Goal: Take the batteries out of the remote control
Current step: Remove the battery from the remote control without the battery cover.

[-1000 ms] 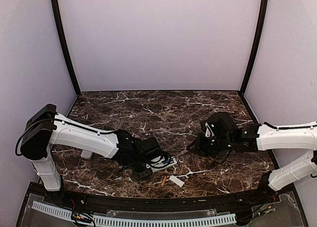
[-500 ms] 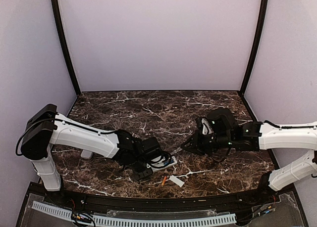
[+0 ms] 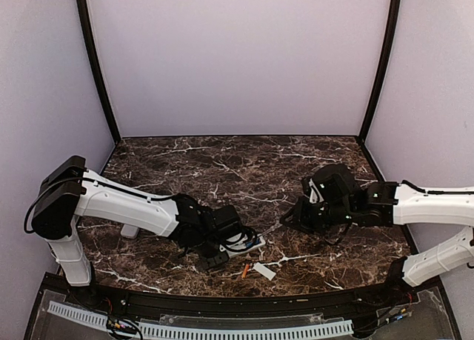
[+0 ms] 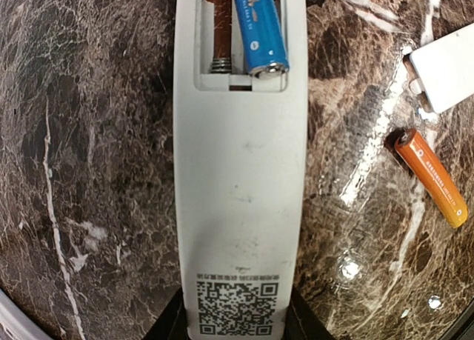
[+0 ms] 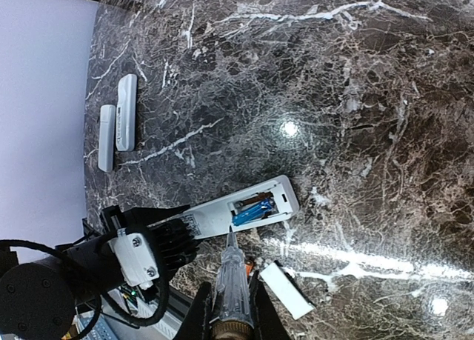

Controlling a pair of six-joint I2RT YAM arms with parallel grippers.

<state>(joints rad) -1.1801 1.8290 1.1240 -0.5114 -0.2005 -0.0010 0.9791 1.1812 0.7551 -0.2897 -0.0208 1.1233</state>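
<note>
My left gripper is shut on the near end of a white remote, which lies back-up on the marble table. Its open battery bay holds one blue battery beside an empty slot with a spring. The remote also shows in the right wrist view. An orange battery lies loose on the table to the right, also in the top view. My right gripper is shut on a clear-handled screwdriver whose tip hangs above the remote's edge near the bay.
A small flat white cover lies by the orange battery; it also shows in the left wrist view and the right wrist view. Two more white remotes lie at the table's left, near the left arm's base.
My right arm swung out toward the remote and has drawn back a little to the right. The left arm and the remote have not moved.
</note>
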